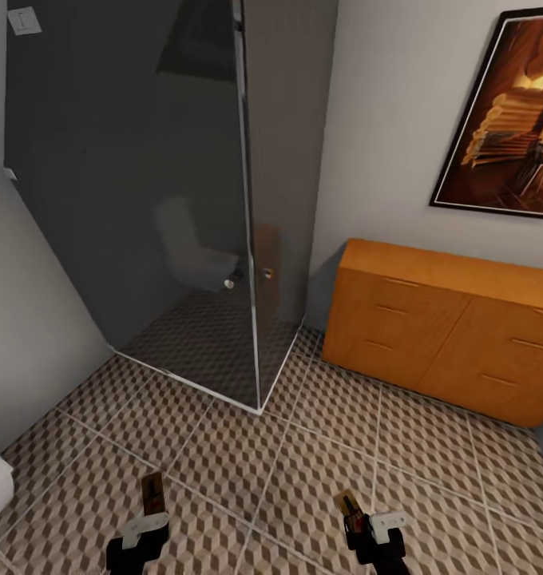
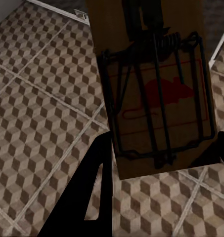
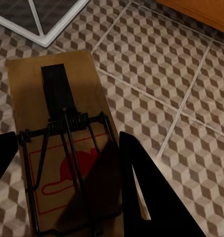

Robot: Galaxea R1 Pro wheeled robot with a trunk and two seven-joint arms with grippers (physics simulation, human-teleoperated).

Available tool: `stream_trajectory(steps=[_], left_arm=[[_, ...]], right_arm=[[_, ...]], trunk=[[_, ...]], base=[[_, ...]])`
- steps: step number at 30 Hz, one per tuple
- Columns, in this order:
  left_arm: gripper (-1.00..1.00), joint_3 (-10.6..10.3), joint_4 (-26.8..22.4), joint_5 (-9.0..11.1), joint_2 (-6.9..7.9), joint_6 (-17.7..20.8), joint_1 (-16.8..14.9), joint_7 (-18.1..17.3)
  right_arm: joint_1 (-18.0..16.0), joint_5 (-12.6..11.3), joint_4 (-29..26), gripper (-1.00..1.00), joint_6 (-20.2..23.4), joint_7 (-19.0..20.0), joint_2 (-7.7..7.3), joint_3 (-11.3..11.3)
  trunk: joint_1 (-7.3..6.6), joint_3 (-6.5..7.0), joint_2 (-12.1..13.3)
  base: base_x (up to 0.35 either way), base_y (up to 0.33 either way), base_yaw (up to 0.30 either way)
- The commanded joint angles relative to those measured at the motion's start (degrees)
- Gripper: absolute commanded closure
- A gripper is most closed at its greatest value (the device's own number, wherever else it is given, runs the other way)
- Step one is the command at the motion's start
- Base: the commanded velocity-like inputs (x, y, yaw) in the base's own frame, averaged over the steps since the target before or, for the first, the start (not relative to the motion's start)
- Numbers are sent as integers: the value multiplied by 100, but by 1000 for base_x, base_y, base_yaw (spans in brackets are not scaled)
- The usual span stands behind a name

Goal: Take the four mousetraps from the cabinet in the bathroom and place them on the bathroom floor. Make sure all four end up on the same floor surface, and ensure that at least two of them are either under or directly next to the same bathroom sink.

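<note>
While each gripper pinches one mousetrap, left (image 1: 144,529) on its trap (image 1: 153,493) and right (image 1: 370,527) on another trap (image 1: 348,503), both boards hang over the tiled floor (image 1: 303,447), well short of the cabinet (image 1: 431,319). The boards look light, stiff and thin; grip the wooden edges, away from the sprung wire.

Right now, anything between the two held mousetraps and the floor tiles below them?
Nothing visible. The left gripper holds one mousetrap, the right gripper the other mousetrap; under both lies bare bathroom floor. Shower enclosure and cabinet stand farther ahead.
</note>
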Motion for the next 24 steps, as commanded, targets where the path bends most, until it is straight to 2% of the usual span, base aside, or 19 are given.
stream_trajectory(steps=[1, 24], left_arm=[[100, -50, 20, -9, -4, -25, -10, 45], [100, -49, 20, -9, -4, -25, -10, 45]], right_arm=[[-5, 22, 5, 100, -14, -45, -2, 33], [-5, 22, 5, 100, -14, -44, 2, 33]], trunk=[[3, -15, -11], [3, -122, -11]], base=[[0, 0, 251], [0, 0, 251]])
